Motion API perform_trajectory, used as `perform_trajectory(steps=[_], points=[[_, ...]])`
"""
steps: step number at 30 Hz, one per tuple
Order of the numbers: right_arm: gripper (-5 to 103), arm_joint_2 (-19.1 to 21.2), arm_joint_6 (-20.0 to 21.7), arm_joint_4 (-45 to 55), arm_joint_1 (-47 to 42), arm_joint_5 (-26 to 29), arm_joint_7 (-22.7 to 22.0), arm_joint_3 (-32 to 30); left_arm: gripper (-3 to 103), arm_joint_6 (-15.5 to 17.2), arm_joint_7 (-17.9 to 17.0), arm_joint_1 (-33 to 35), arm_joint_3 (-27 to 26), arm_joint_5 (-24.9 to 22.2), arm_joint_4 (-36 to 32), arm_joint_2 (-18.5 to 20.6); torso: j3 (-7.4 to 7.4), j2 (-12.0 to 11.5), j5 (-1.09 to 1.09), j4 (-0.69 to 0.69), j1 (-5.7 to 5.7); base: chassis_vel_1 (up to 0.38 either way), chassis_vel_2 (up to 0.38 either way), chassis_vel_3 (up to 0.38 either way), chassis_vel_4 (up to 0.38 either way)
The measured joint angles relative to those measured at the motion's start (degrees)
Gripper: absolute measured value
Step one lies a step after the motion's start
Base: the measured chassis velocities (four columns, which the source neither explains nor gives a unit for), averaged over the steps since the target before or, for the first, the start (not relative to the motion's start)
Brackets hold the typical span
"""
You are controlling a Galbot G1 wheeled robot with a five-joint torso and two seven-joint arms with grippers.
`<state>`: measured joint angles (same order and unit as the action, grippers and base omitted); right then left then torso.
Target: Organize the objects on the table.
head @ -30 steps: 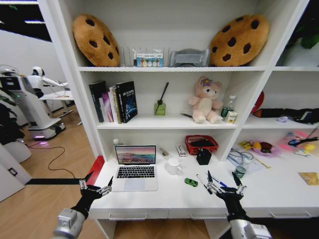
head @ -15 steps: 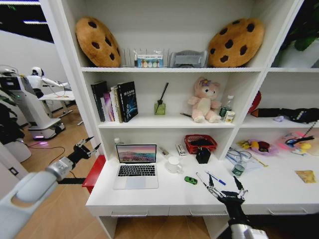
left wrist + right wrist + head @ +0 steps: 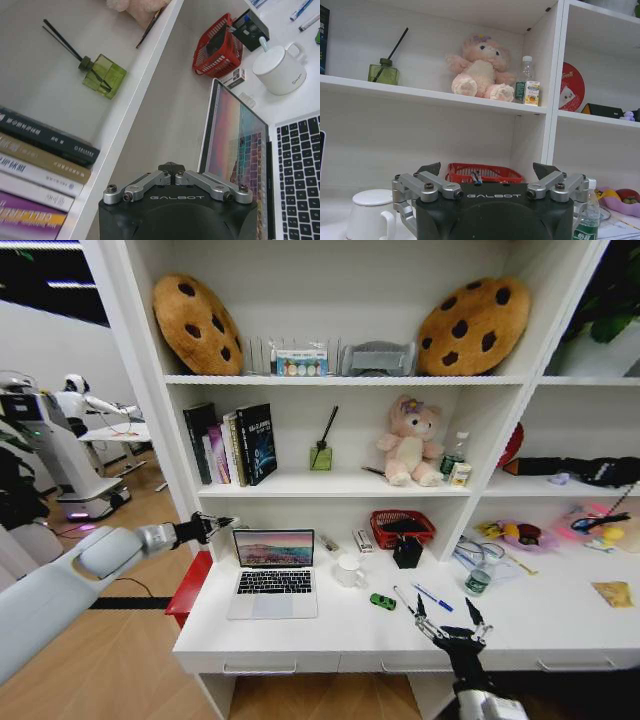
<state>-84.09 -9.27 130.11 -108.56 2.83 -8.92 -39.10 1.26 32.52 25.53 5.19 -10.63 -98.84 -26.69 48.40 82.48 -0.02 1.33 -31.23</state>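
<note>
A thin silver laptop [image 3: 272, 575] stands open on the long white table [image 3: 330, 632]. My left gripper [image 3: 215, 525] hangs shut and holding nothing beside the upper left corner of its screen [image 3: 240, 145]. To the right lie a tiny green item [image 3: 382, 603], a black pen [image 3: 405, 600] and a blue pen [image 3: 432, 597]. A green-labelled bottle [image 3: 481, 580] stands beyond them, and a yellow crinkly packet [image 3: 613, 593] lies at the far right. My right gripper [image 3: 450, 622] hovers open over the table's front edge, just in front of the pens, with nothing between its fingers [image 3: 430, 168].
A white mug [image 3: 350, 572], a black pen holder [image 3: 407, 553] and a red basket [image 3: 404, 529] sit to the right of the laptop. The shelf above carries books [image 3: 230, 445], a green diffuser [image 3: 102, 75] and a pink plush bear [image 3: 410, 440]. Clutter covers the table's right end.
My left arm has swung in from beside the table to the laptop's screen corner, and its fingers have closed. The right gripper has stayed near the front edge.
</note>
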Motion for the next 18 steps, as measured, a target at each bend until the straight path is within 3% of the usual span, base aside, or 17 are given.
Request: perform_trajectory(steps=[5, 8, 18], points=[[100, -0.5, 0.2, -1.1, 0.5, 0.0, 0.0, 0.1, 0, 0.1, 2.2, -13.1, 13.1, 4.3, 5.9, -6.1, 0.00, 0.0, 0.03, 0.02, 0.00, 0.000, 0.000, 0.000, 0.000], [100, -0.8, 0.2, -1.5, 0.6, 0.1, 0.0, 0.0, 0, -0.4, 3.0, -16.9, 17.3, 4.8, 9.0, -8.8, 0.00, 0.0, 0.02, 0.01, 0.00, 0.000, 0.000, 0.000, 0.000], [100, -2.2, -0.3, -3.1, 0.6, 0.7, 0.0, -0.4, 0, -5.1, 6.4, -24.4, 23.1, 7.9, 19.1, -15.2, -0.01, 0.0, 0.02, 0.00, 0.01, 0.000, 0.000, 0.000, 0.000]])
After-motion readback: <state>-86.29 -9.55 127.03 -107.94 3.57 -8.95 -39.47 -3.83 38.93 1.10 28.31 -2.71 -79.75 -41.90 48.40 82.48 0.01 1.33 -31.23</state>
